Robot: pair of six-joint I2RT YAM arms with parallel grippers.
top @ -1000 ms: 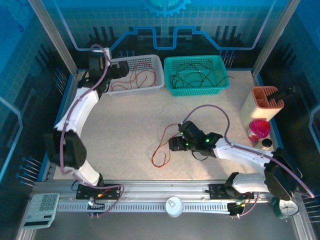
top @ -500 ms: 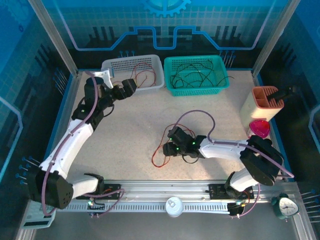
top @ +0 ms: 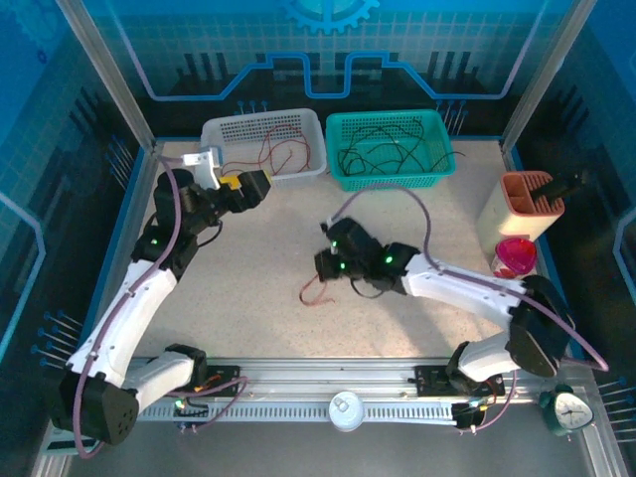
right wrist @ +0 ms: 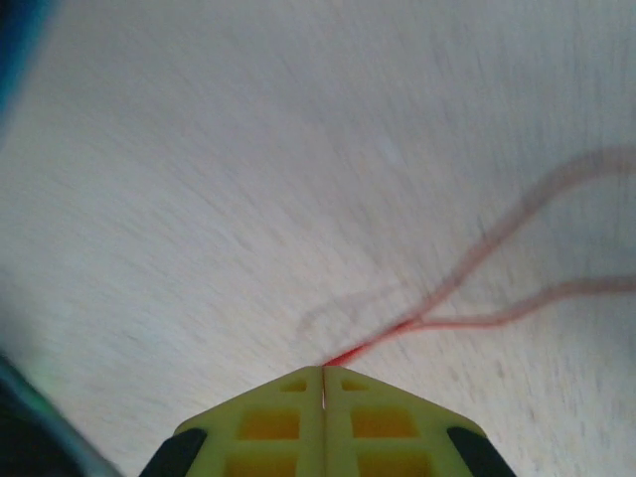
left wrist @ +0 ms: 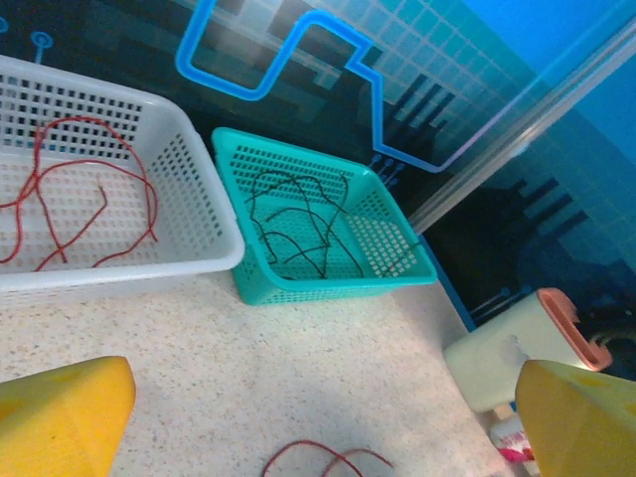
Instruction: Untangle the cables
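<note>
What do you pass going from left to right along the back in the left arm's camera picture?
A white basket with red cables → a teal basket with black cables → a cream holder with an orange rim.

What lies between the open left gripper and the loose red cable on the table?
Bare speckled table lies between the left gripper and the red cable; the top external view shows it.
</note>
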